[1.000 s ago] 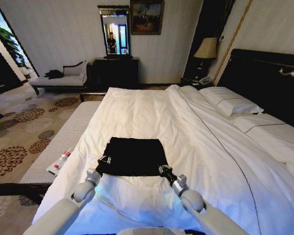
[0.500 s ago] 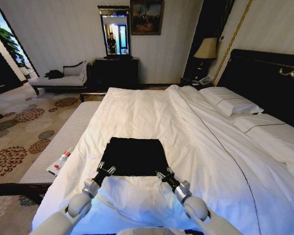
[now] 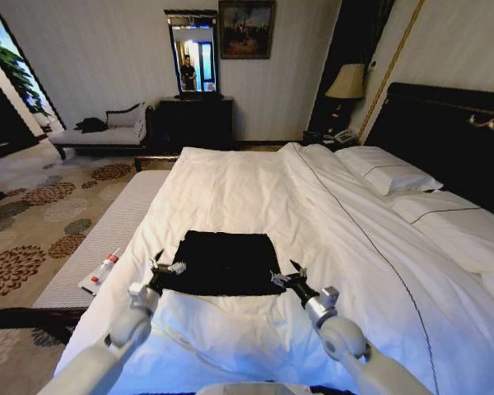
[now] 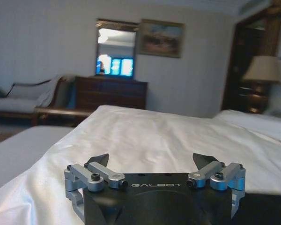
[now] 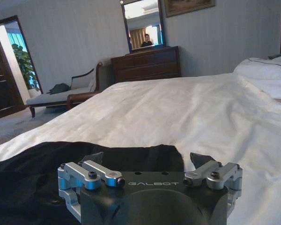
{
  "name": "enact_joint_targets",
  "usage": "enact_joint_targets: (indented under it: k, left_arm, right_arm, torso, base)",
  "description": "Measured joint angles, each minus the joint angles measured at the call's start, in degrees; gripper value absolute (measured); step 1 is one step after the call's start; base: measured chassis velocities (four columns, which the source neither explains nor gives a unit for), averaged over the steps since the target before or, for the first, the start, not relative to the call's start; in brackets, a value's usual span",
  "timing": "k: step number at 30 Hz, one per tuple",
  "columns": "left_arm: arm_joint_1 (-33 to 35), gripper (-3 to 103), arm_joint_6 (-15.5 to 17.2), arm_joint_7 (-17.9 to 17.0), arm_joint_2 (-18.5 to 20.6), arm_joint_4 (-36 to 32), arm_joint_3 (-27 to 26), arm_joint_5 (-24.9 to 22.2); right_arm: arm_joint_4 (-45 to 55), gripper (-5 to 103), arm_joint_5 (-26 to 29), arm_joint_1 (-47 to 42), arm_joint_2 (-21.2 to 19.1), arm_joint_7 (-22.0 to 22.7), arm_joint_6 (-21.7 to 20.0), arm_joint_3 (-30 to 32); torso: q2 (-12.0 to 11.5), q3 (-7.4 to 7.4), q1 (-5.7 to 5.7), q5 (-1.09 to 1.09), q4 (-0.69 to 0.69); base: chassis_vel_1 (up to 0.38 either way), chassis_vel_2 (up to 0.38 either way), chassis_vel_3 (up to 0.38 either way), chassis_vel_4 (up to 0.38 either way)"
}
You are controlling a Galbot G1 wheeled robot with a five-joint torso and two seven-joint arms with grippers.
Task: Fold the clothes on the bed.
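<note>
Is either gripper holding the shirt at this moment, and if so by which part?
Nothing is held. The left gripper and right gripper are both open, one at each near corner of the folded black T-shirt on the bed.

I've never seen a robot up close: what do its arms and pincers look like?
Both arms are smooth, rounded white shells narrowing to silver wrist joints. The left pincer and right pincer each have a black body lettered "GALBOT", silver metal linkages with black screws, and short, black pointed fingertips.

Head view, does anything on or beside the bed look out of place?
One thing: a small tube lies loose on the grey bench beside the bed. The black T-shirt lies flat and square, between both open pincers.
</note>
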Motion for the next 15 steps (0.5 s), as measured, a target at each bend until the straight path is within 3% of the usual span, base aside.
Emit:
enact_joint_targets:
  k: [7,15]
  left_arm:
    - [-12.15,100,3.66,-1.0,-3.27,10.55,4.25,-6.33]
    - [-22.61,100,5.66,0.04,-8.57,23.92,8.79,-7.02]
  right_arm:
    - [1.52,100,-0.08,-1.83,-0.2,1.16,-0.93,2.17]
    - [2.72,100,0.15,-3.57,-0.53,1.83,-1.73,5.55]
  torso:
    - [0.0,0.0,0.0,-0.02,0.0]
    - [0.0,0.0,0.01,-0.01,0.0]
  base:
    - [0.0,0.0,0.0,0.0]
    - [0.0,0.0,0.0,0.0]
